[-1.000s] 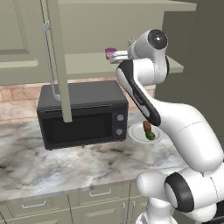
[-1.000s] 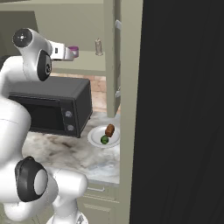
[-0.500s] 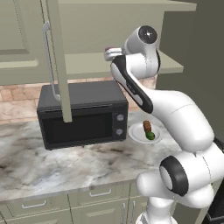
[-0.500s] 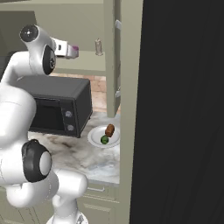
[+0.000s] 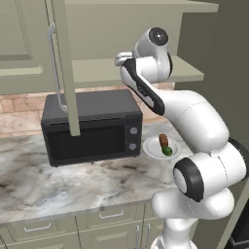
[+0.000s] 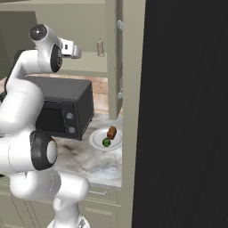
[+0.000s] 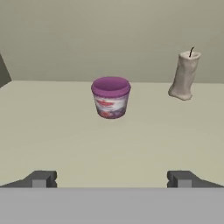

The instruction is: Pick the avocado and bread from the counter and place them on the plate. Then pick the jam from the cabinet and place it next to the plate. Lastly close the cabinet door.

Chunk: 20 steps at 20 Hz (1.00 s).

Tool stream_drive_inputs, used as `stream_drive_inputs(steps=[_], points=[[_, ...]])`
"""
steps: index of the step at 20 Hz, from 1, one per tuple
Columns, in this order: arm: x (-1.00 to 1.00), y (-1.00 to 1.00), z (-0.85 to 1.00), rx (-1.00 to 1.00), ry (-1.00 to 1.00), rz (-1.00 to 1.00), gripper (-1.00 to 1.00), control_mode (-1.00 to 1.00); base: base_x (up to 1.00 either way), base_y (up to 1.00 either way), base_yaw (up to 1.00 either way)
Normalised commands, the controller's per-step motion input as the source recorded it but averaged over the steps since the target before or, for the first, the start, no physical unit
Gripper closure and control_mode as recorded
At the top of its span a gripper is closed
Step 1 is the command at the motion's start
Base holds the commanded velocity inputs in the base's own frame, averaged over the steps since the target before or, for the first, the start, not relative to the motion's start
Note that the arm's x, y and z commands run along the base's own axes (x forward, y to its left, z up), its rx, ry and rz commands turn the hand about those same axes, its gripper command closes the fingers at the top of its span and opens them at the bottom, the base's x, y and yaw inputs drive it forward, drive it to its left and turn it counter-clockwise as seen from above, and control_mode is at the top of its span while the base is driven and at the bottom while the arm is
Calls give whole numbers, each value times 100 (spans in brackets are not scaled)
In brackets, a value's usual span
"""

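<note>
You see the small purple jam jar [image 7: 111, 97], smooth with a pale band, standing upright on the flat olive shelf of the open wall cabinet [image 5: 146, 68]. To the jar's right in the hand view leans a tall beige-grey candle [image 7: 184, 76], well apart from it. The two-finger gripper [image 7: 111, 178] faces the jar with jaws spread wide, holding nothing. The base views show you the round white plate [image 6: 96, 140] on the marbled counter [image 5: 58, 180], carrying the reddish-brown bread [image 6: 111, 132] and dark green avocado [image 6: 106, 142].

White arm raised high, elbow bent, claw [image 7: 111, 178] level, its 2 fingers [image 7: 42, 178] wide apart, empty.
</note>
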Motion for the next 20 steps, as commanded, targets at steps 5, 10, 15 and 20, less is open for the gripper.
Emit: stream_drive_inputs(steps=[5,10,15,20], points=[[36,0,-2,0,3,0,-100,-100,0,0,0],[37,0,0,0,6,0,-100,-100,0,0,0],[36,3,0,0,3,0,-100,-100,0,0,0],[31,8,-3,-1,1,0,-100,-100,0,0,0]])
